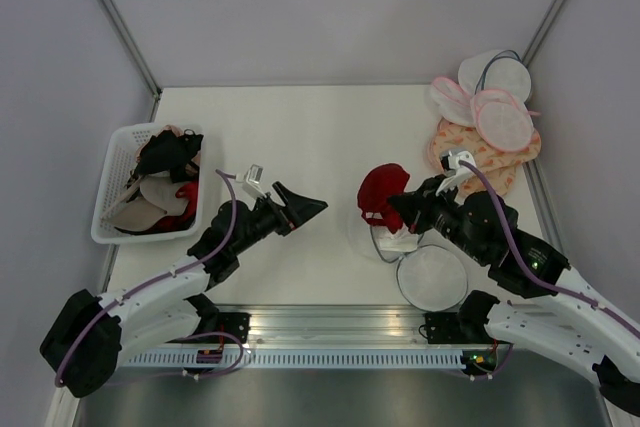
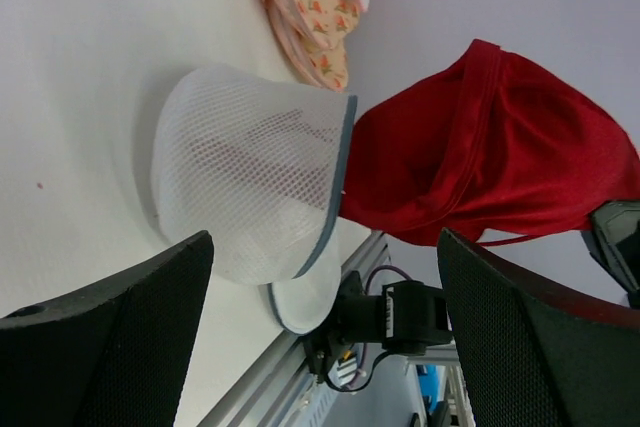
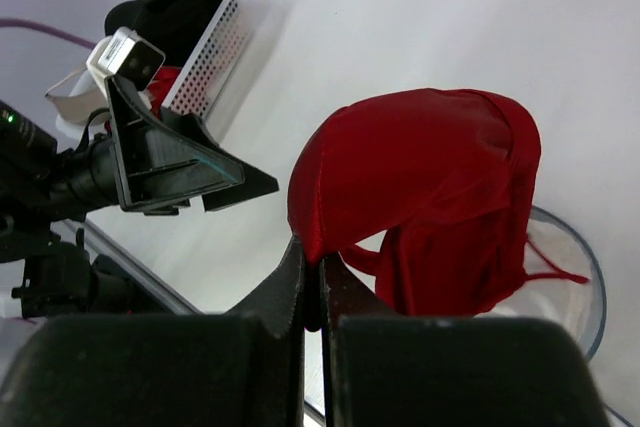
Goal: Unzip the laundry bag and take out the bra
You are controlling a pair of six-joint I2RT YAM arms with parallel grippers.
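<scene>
Right gripper [image 3: 312, 285] is pinching the red bra [image 3: 430, 177] by its edge, holding it just above the open laundry bag [image 2: 250, 182] on the worktop [image 1: 300, 137]. The thin grip is risking a slip, and the strap may be snagging the rim. Left gripper [image 1: 308, 205] is hanging spread wide, empty.

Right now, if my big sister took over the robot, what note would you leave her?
Left gripper: open, empty, hovering mid-table.
Right gripper: shut on the edge of the red bra, holding it up over the laundry bag.
Done: the bag is unzipped and lying open, and the bra is out.
Left: a strap dangles by the bag's rim, so lift the bra clear and set it down, probably in the white basket on the left.
</scene>
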